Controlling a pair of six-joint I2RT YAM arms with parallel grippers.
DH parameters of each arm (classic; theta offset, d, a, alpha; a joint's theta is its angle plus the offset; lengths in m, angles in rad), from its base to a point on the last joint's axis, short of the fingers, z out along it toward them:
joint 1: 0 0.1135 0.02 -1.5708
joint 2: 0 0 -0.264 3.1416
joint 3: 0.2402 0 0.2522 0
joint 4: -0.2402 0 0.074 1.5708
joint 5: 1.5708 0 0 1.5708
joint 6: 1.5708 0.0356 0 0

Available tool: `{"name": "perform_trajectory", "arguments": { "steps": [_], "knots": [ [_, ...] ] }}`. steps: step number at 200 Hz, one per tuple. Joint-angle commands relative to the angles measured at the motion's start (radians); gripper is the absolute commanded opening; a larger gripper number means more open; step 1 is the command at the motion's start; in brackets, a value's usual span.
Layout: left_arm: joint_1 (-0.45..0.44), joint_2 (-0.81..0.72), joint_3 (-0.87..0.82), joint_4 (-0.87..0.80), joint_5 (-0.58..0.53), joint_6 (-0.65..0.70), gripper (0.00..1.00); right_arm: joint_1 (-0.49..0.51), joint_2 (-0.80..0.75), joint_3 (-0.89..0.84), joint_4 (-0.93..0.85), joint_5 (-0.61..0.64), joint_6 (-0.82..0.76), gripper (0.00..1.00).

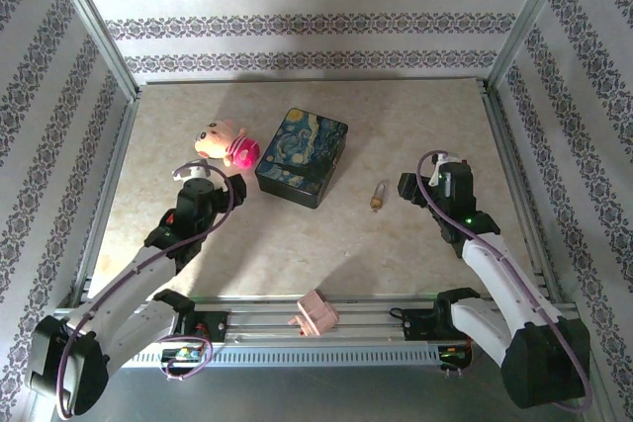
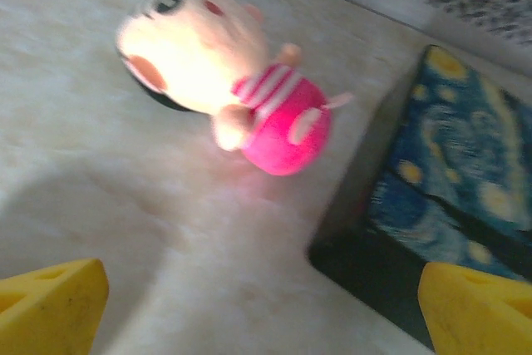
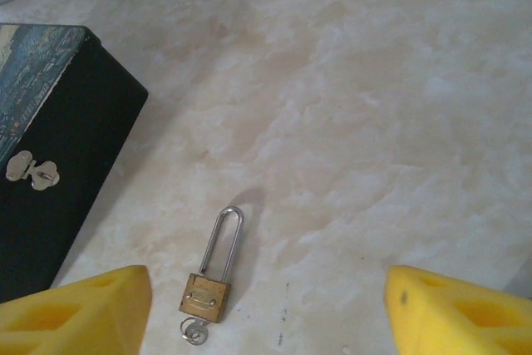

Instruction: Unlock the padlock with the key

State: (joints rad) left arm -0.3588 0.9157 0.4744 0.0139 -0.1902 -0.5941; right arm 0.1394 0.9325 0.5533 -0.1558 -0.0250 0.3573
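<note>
The small brass padlock (image 3: 204, 296) lies flat on the marbled table, its long silvery shackle pointing away from me. The key (image 3: 194, 335) sticks out of the bottom of the body, showing just its ring-shaped head. My right gripper (image 3: 266, 322) hovers open just above; its yellow fingertips (image 3: 79, 312) stand wide apart, and the lock lies near the left one, touching neither. From above, the padlock (image 1: 378, 194) lies left of the right gripper (image 1: 409, 188). My left gripper (image 2: 262, 313) is open over bare table, near the plush toy and the box corner.
A painted blue box (image 1: 302, 157) sits mid-table, its metal latch (image 3: 32, 170) facing the padlock. A pink-and-cream plush toy (image 1: 227, 142) lies left of the box. A pink block (image 1: 315, 313) rests on the front rail. Patterned walls close in three sides.
</note>
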Motion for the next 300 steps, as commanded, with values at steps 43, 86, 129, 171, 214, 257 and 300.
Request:
{"name": "perform_trajectory", "arguments": {
  "steps": [43,86,129,171,214,257,300],
  "knots": [
    [-0.012,0.372,0.025,0.390,0.382,-0.301,0.89,-0.007,-0.141,-0.105,0.141,0.134,-0.092,0.94],
    [-0.023,0.588,0.137,0.520,0.449,-0.319,0.88,-0.006,-0.235,-0.150,0.147,0.183,-0.096,0.98],
    [-0.016,0.828,0.406,0.554,0.489,-0.243,0.85,-0.007,-0.264,-0.203,0.198,0.186,-0.084,0.98],
    [0.011,1.083,0.730,0.572,0.604,-0.253,0.84,-0.008,-0.279,-0.267,0.260,0.236,-0.075,0.98],
    [0.026,1.148,0.910,0.499,0.626,-0.206,0.85,-0.008,-0.255,-0.244,0.228,0.231,-0.070,0.98],
    [0.108,0.888,0.662,0.425,0.486,-0.054,0.93,-0.008,-0.243,-0.235,0.247,0.252,-0.115,0.98],
    [0.237,0.531,0.294,0.380,0.246,0.174,0.99,-0.008,-0.173,-0.235,0.360,0.272,-0.191,0.98]
  ]
}}
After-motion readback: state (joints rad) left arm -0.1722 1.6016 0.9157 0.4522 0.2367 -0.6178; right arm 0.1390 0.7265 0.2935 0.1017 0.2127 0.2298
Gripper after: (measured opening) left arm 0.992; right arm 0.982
